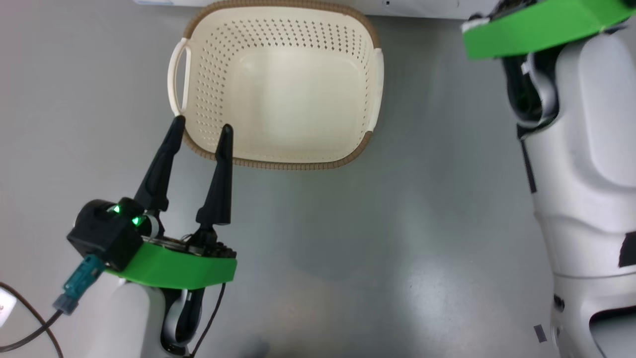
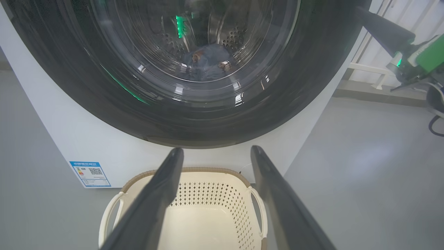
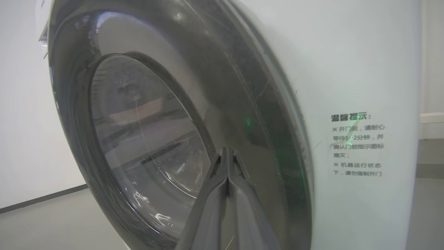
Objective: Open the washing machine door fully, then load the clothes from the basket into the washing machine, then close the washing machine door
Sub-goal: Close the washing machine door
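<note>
Cut off / hard to read:
- Washing machine door (image 2: 104,90) runs off the top of the left wrist view, so only its lower arc is in frame.
- Clothes (image 2: 205,64) sit behind the glass as a dim blue heap with two brown prints. Reflections blur the edges.
- Right gripper (image 3: 227,151): finger bases are cut by the bottom edge. The tips lie over the door's black ring, just beside the glass; touching or apart, cannot tell.
- Pale right forearm (image 1: 586,174) is cut by the head view's right edge.

Hands:
- Left gripper (image 1: 202,124) is spread wide, with nothing between the fingers.
- Right gripper's fingers are pressed flat together along their length.

Surface / room:
- Smooth grey floor (image 1: 397,248) with a soft sheen.
- White wall (image 3: 20,104) with a dark skirting line, past the door from the right fingers.
- Dark cable (image 1: 30,323) behind the left wrist.

Task things:
- Basket (image 1: 298,164) stands on the floor straight ahead of the left fingertips. From above, one tip overlaps its near rim and the other sits by the handle-side corner. Its long axis runs across the fingers, with a handle at each end. The mouth faces up and the bare solid bottom shows.
- Washing machine (image 2: 62,139) stands just beyond the basket's far rim, ahead of and above the left fingers. A blue label (image 2: 90,173) is low on its front.
- The door faces back toward the left hand and lies against the machine front; latched or not, cannot tell
</note>
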`<state>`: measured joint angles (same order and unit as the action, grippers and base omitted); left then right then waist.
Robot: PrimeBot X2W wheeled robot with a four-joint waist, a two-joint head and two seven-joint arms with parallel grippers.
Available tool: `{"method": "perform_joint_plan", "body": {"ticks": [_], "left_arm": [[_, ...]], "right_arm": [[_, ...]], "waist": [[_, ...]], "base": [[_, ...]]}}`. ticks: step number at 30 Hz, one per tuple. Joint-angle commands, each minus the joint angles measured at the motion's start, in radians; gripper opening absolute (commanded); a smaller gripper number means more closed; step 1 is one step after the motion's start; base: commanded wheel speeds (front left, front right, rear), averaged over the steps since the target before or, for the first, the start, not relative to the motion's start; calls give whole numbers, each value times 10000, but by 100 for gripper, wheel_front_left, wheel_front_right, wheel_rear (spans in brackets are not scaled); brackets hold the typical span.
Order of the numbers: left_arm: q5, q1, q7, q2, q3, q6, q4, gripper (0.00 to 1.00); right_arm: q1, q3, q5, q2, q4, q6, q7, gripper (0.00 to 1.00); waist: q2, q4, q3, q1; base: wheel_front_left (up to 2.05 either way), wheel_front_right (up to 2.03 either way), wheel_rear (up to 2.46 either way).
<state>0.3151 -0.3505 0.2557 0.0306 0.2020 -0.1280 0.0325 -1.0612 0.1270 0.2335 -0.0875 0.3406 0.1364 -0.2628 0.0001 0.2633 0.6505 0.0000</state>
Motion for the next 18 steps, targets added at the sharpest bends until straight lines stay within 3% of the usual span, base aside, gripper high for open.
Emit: {"method": "perform_joint_plan", "body": {"ticks": [1, 11, 18], "left_arm": [[-10, 202, 61, 196, -428, -27, 167, 100], [-214, 508, 61, 196, -1006, -27, -84, 100], [-189, 741, 61, 196, -1234, -27, -253, 100]], "right_arm": [[448, 345, 153, 360, -342, -57, 10, 0], [2395, 964, 506, 294, -418, -57, 10, 0], [3510, 604, 664, 209, -576, -57, 10, 0]], "waist": [[-1, -160, -235, 0], [-1, -718, -1201, 0], [-1, -1049, -1827, 0]], "base": [[0, 0, 0], [0, 0, 0], [0, 0, 0]]}}
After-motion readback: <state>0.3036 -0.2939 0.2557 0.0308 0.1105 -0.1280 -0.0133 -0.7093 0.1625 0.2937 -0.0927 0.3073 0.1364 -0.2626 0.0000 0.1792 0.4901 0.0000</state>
